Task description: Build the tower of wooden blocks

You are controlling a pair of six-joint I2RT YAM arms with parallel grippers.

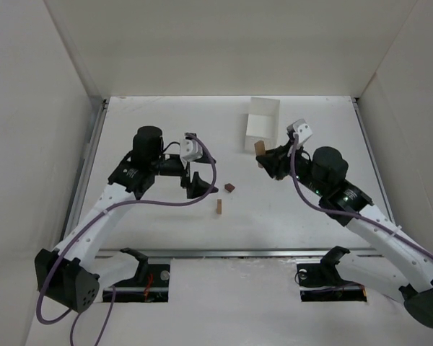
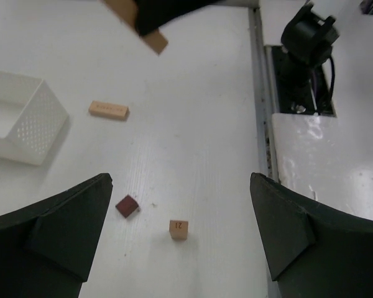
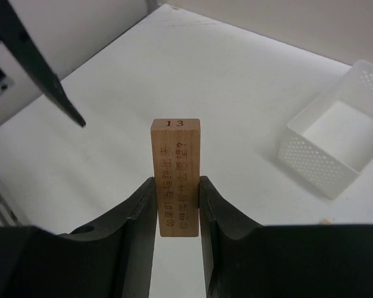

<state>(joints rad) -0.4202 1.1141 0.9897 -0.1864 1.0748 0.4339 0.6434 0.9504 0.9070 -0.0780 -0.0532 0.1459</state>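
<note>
My right gripper [image 3: 177,186] is shut on a long light tan block [image 3: 175,177] marked 13 and holds it upright above the table; in the top view the block [image 1: 259,148] sticks out of the gripper [image 1: 263,157] by the white box. My left gripper [image 2: 180,180] is open and empty, hovering above a small dark reddish-brown block [image 2: 127,205] and an upright tan block [image 2: 178,229] marked 12. Both lie mid-table in the top view: the dark one [image 1: 229,187] and the tan one [image 1: 220,206], just right of my left gripper [image 1: 200,189]. Another tan block [image 2: 109,110] lies flat farther off.
A white perforated square box [image 1: 263,124] stands at the back, right of centre; it also shows in the left wrist view [image 2: 18,118] and the right wrist view [image 3: 336,139]. White walls enclose the table. A metal rail [image 1: 238,252] runs along the near edge.
</note>
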